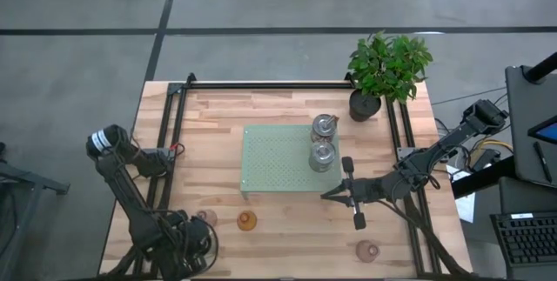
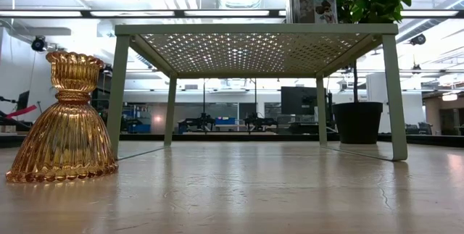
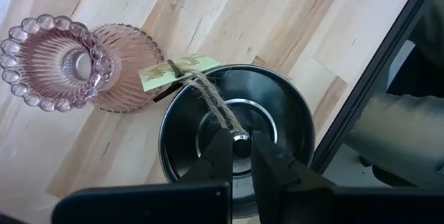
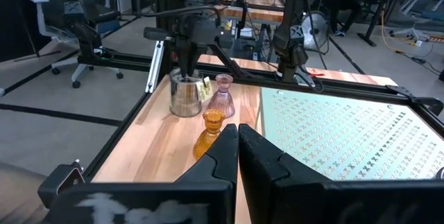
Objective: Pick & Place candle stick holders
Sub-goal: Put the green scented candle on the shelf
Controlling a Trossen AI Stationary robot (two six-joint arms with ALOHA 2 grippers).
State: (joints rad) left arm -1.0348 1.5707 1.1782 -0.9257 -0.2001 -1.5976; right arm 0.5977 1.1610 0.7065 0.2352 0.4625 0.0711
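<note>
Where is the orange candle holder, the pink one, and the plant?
orange candle holder (image 2: 64, 129), low view, on its ribbed flared body.
pink candle holder (image 3: 52, 61), left wrist view, on its beaded cup.
plant (image 1: 389, 62), high view, on its green leaves.

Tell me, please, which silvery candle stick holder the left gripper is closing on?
The silvery holder at the table's front-left corner, beside a pink holder; left gripper pinches its centre post. The other two stand on the green tray.

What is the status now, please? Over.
Left gripper closing on silvery holder at table's front-left corner. Right gripper shut, empty, beside green tray. Pink holder touches the silvery one.
</note>
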